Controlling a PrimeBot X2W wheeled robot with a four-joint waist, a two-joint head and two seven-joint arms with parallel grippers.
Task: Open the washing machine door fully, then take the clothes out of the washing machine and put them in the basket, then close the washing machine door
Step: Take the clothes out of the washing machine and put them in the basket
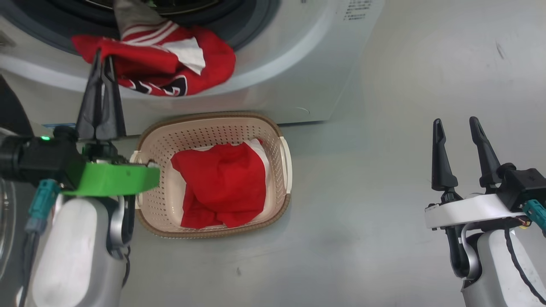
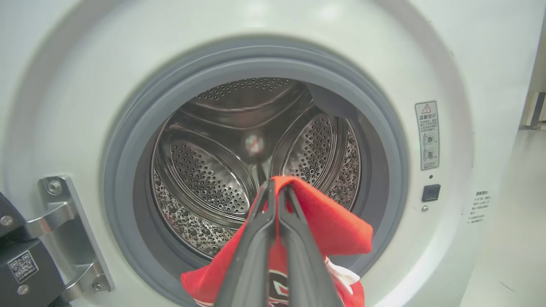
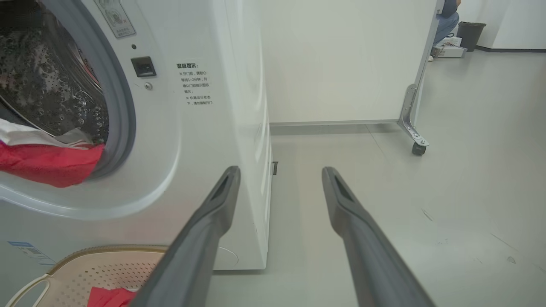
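Note:
The washing machine stands with its door swung open to the left; the steel drum shows inside the grey ring. A red garment with white and striped trim hangs out over the lower lip of the opening. My left gripper is shut on that garment's left part, red cloth pinched at the fingertips. The cream basket sits on the floor just below the opening and holds another red garment. Off to the right, my right gripper hangs open over bare floor with nothing in it.
The metal door hinge sits left of the opening. In the right wrist view a white partition on a caster stands beyond the machine's side. Far back there are a dark bin and part of a person.

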